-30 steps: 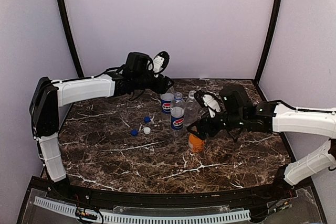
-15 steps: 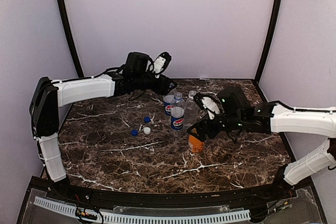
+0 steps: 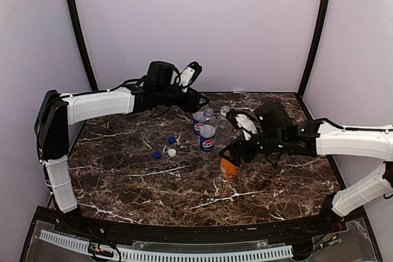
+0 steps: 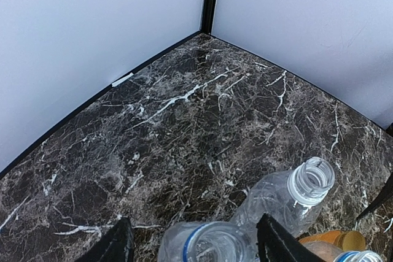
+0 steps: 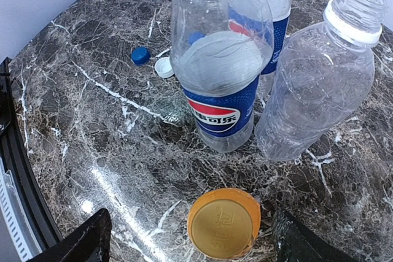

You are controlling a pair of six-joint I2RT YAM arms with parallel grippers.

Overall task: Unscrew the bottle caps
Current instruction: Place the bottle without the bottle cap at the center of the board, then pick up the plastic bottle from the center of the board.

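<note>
Four bottles stand mid-table: a blue-labelled one [image 3: 196,126], the Pepsi bottle [image 3: 207,138], a clear unlabelled one [image 3: 223,126] and a short orange one [image 3: 229,168]. My left gripper [image 3: 200,104] hovers open over the blue-labelled bottle's uncapped mouth [image 4: 209,243], a finger on each side. The clear bottle's mouth [image 4: 312,181] is uncapped too. My right gripper [image 5: 196,243] stands wide open on either side of the orange cap [image 5: 224,222], which is still on its bottle. Two blue caps [image 3: 172,140] [image 3: 157,154] and a white cap [image 3: 172,152] lie loose on the table.
The dark marble table [image 3: 141,188] is walled by pale panels on three sides. The loose caps [image 5: 140,55] [image 5: 164,67] lie left of the Pepsi bottle [image 5: 221,72]. The bottles stand close together, and the clear one [image 5: 319,90] almost touches the Pepsi bottle.
My left gripper's jaws have opened a little wider, and the blue-labelled bottle under them has settled slightly lower. My right gripper has stayed over the orange bottle.
</note>
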